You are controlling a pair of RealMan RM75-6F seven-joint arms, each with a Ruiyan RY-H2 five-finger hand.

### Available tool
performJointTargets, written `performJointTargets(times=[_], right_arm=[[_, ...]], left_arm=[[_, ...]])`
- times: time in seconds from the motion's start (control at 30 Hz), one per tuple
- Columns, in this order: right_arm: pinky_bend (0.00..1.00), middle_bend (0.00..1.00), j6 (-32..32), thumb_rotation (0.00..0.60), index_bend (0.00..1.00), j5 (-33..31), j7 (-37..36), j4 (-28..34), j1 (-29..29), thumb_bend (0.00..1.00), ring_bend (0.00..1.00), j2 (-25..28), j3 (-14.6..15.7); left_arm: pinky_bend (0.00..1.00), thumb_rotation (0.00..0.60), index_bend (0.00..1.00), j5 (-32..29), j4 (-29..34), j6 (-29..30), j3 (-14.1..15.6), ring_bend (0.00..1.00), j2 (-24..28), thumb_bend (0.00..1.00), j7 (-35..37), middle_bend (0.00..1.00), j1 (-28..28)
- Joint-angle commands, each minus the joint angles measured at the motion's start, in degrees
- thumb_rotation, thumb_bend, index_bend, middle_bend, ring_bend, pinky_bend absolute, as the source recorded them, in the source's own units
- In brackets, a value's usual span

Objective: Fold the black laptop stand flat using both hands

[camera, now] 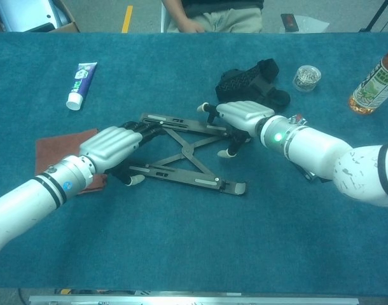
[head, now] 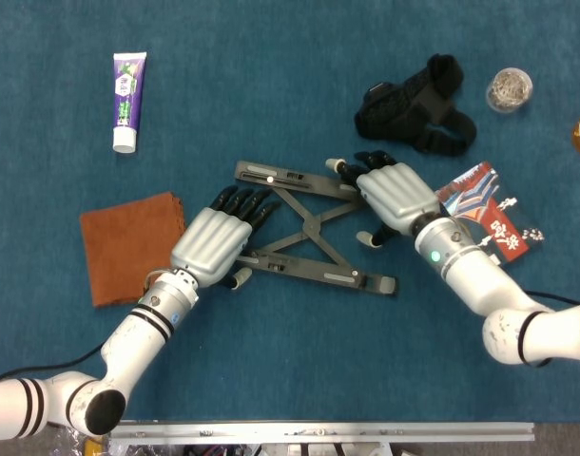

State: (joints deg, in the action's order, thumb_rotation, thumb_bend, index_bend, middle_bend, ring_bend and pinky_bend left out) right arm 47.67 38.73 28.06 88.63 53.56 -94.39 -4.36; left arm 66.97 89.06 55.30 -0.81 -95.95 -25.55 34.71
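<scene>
Head view: the laptop stand (head: 309, 228), two thin black rails joined by crossed flat bars, lies spread near the middle of the blue felt table (head: 299, 85). The left hand (head: 214, 245), silver-backed with black fingers, lies palm-down over the left ends of the rails, fingers extended and close together. The right hand (head: 395, 195) covers the right end of the far rail, fingers slightly curled; whether it grips the rail cannot be told. A rust-coloured cloth (head: 128, 245) lies just left of the left hand. A black padded strap (head: 418, 109) lies just beyond the right hand, and a red printed packet (head: 494, 220) sits by the right wrist.

Chest view: a toothpaste tube (camera: 81, 77) lies far left. A clear round jar (camera: 306, 77) holds small pale items; a bottle (camera: 372, 82) stands far right.
</scene>
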Motion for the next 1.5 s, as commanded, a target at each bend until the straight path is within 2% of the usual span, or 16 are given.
performJointTargets(times=[0.03, 0.77, 1.5], right_arm=[[0.08, 0.22, 0.04, 0.600, 0.00, -0.01, -0.03, 0.11, 0.01, 0.20, 0.00, 0.03, 0.02], [0.08, 0.22, -0.24, 0.600, 0.00, 0.33, 0.07, 1.59, 0.62, 0.20, 0.00, -0.60, 0.28], [0.08, 0.22, -0.98, 0.600, 0.00, 1.10, -0.81, 6.59, 1.00, 0.20, 0.00, 0.28, 1.55]], left_arm=[[0.00, 0.600, 0.00, 0.36, -0.27, 0.30, -0.09, 0.00, -0.26, 0.28, 0.41, 0.00, -0.07], [0.00, 0.600, 0.00, 2.64, -1.91, 1.54, -0.80, 0.00, -1.46, 0.28, 2.90, 0.00, -0.40], [0.00, 0.600, 0.00, 2.20, -3.03, 0.95, -1.92, 0.00, -2.23, 0.28, 3.21, 0.00, 0.26]])
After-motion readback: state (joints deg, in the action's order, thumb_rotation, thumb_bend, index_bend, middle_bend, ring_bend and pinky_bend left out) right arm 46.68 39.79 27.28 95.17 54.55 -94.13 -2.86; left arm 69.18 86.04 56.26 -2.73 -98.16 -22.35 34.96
